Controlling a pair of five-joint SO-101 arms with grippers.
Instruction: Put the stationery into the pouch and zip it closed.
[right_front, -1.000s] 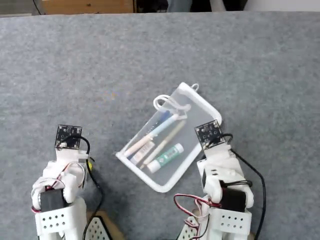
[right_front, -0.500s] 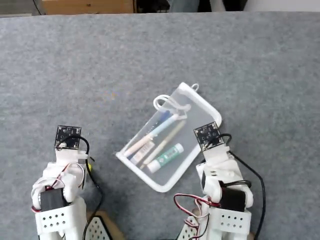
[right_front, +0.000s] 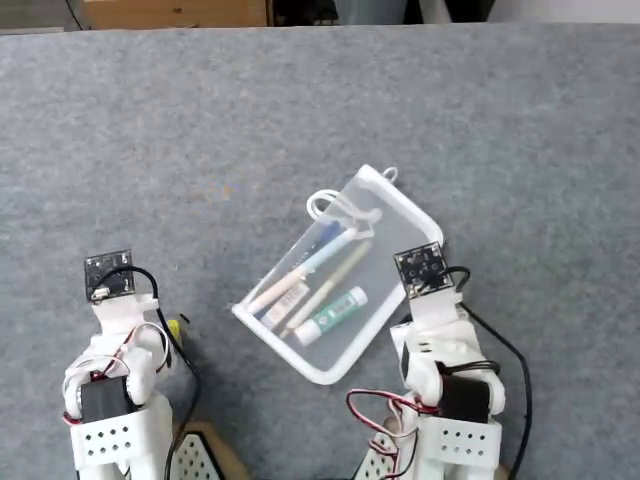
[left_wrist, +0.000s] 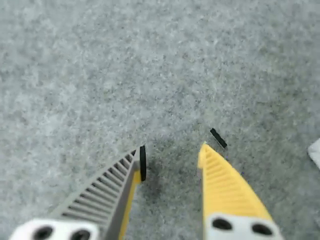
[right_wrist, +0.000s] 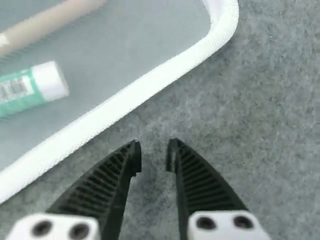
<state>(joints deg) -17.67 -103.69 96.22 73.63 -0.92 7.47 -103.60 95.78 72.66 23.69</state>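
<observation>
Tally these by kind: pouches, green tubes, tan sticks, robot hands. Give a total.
pouch: 1
green tube: 1
tan stick: 1
hands: 2 (left hand, right hand)
total: 5

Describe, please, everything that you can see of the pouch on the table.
The pouch is a flat rectangular bag of clear, soft-looking plastic with a white rim and rounded corners. It lies diagonally on the grey table. A white loop sits at its far end. Inside show pens, a beige stick and a green-and-white tube. Whether the zip is shut I cannot tell. The right arm's jaws stand beside the rim, apart from it.
</observation>
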